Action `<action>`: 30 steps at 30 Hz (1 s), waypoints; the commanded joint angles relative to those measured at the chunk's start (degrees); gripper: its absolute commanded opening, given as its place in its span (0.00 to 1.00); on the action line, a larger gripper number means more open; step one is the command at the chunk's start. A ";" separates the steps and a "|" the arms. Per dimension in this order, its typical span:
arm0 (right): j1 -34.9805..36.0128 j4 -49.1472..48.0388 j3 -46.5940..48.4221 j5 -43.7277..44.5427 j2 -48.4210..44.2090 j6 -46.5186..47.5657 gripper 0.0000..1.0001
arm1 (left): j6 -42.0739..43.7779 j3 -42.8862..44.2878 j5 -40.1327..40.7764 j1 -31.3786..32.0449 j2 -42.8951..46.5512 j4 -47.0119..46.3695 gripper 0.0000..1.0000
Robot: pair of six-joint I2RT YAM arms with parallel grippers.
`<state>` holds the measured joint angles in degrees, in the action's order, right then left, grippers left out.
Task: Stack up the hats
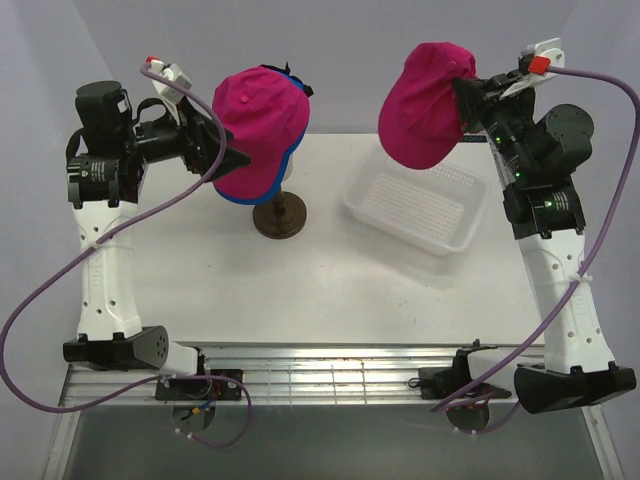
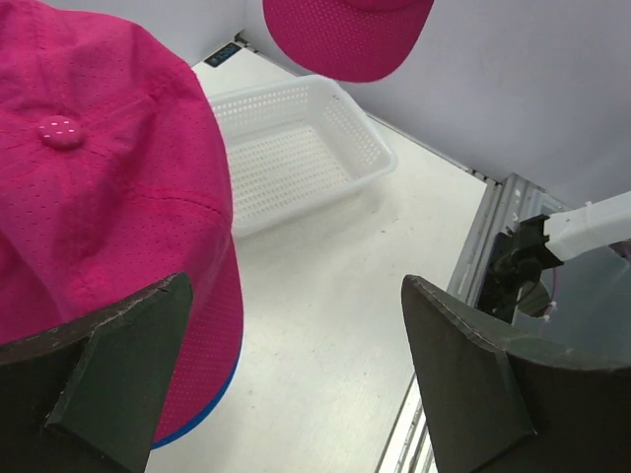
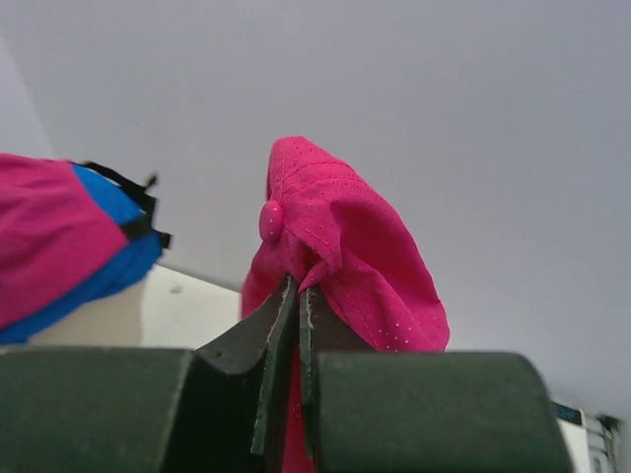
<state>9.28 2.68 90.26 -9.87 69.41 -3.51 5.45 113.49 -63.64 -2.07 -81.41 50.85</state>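
A magenta cap [image 1: 258,130] sits on top of a blue cap [image 1: 262,194], both on the mannequin head; only the blue rim shows. In the left wrist view the magenta cap [image 2: 99,217] fills the left, with the blue edge [image 2: 202,419] under it. My left gripper [image 1: 232,158] is open, its fingers beside that cap's left side, holding nothing. My right gripper [image 1: 466,103] is shut on the second magenta cap [image 1: 425,105], pinching the crown fabric [image 3: 325,246], and holds it in the air above the white basket.
A white mesh basket [image 1: 372,207] stands at the back right of the white table, also in the left wrist view [image 2: 296,148]. The mannequin's dark round stand [image 1: 279,217] is at the table's back middle. Grey walls close the back and sides.
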 commanded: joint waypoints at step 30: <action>16.91 -24.91 1.85 -1.03 -1.21 -21.01 0.08 | -14.07 1.37 0.52 32.03 -6.91 -21.32 0.98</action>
<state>25.63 -21.15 90.24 -14.87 67.90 -25.67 -9.85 110.43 -65.06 29.32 -87.94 30.39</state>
